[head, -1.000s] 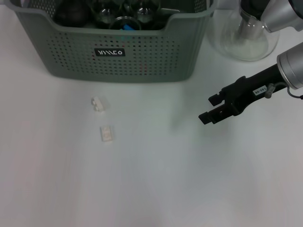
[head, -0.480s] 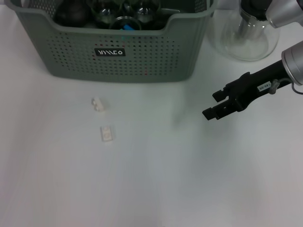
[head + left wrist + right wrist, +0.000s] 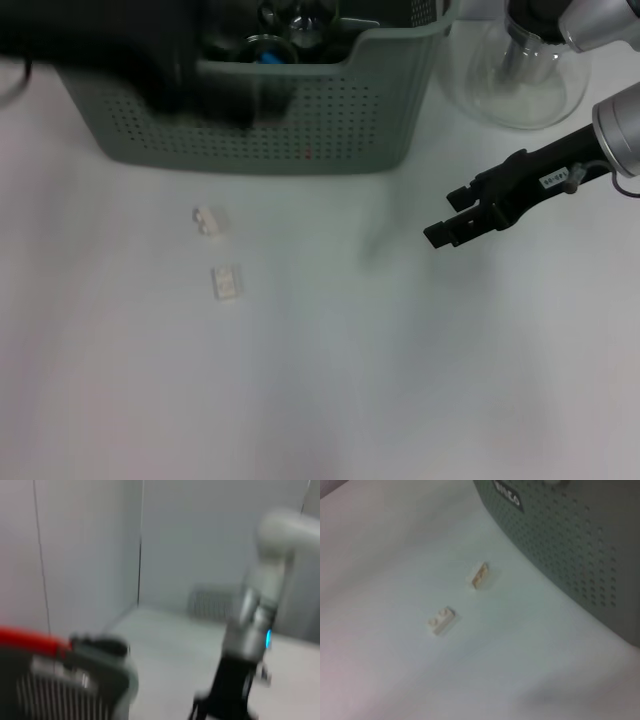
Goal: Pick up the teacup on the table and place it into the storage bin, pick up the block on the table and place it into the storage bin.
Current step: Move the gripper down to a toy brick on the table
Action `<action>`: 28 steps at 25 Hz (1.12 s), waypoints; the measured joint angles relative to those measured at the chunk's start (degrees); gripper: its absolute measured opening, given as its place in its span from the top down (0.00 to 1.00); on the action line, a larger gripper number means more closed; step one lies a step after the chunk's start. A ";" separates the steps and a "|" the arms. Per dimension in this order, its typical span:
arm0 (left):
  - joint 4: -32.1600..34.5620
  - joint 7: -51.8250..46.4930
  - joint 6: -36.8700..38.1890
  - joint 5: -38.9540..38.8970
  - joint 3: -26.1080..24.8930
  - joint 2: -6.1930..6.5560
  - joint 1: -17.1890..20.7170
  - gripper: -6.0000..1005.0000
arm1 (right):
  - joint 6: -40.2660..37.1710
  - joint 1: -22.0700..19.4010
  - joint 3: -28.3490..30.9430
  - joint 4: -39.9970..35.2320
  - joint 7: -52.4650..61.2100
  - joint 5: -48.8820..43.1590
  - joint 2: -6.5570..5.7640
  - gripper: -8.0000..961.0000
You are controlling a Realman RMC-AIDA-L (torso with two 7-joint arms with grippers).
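Jaws: right gripper (image 3: pixel 447 226) parted, empty, low over the table (image 3: pixel 330 380); left gripper (image 3: pixel 205 95), newly swung across the storage bin (image 3: pixel 330 130) front, a blur, cannot tell. Blocks (image 3: pixel 227 282) untouched, near the bin. Teacup seemingly binned; blocks remain.

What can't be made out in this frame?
- Left gripper: head view, a dark motion-blurred smear over the storage bin; fingers unreadable.
- Bin label: head view, hidden behind that smear.
- Bin contents: cut off by the top edge.
- Left wrist view: blurred throughout.
- Teacup: not identifiable anywhere.
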 joint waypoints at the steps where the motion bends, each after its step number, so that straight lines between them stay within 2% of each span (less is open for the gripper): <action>1: 0.31 0.58 -0.02 2.96 1.55 -0.56 0.50 0.16 | 0.07 0.06 0.02 -0.02 0.26 0.01 0.03 0.19; 4: 0.15 2.38 -0.30 11.58 6.83 -1.74 1.56 0.16 | 0.26 0.20 0.02 -0.04 0.73 -0.03 0.21 0.19; 5: -1.74 3.52 -1.08 15.92 10.21 -2.02 1.51 0.16 | 0.53 0.38 0.02 0.10 0.90 -0.02 0.35 0.19; 6: -1.74 3.52 -1.08 15.92 10.21 -2.02 1.51 0.16 | 0.53 0.38 0.02 0.10 0.90 -0.02 0.35 0.19; 10: -7.74 4.71 -4.43 24.07 14.76 -1.79 -0.50 0.16 | 0.92 0.59 -0.07 0.41 1.46 -0.01 0.47 0.19; 17: -19.39 2.67 -15.67 38.56 27.93 -1.97 -4.15 0.16 | 0.94 0.59 -0.12 0.43 2.98 -0.07 0.55 0.19; 21: -25.01 0.32 -19.61 41.57 33.21 -1.98 -6.13 0.16 | 0.87 0.53 -0.17 0.43 3.16 -0.08 0.54 0.19; 28: -28.05 -0.99 -21.61 42.76 36.77 -2.05 -7.19 0.16 | 0.89 0.29 -0.05 0.48 3.64 -0.09 0.50 0.19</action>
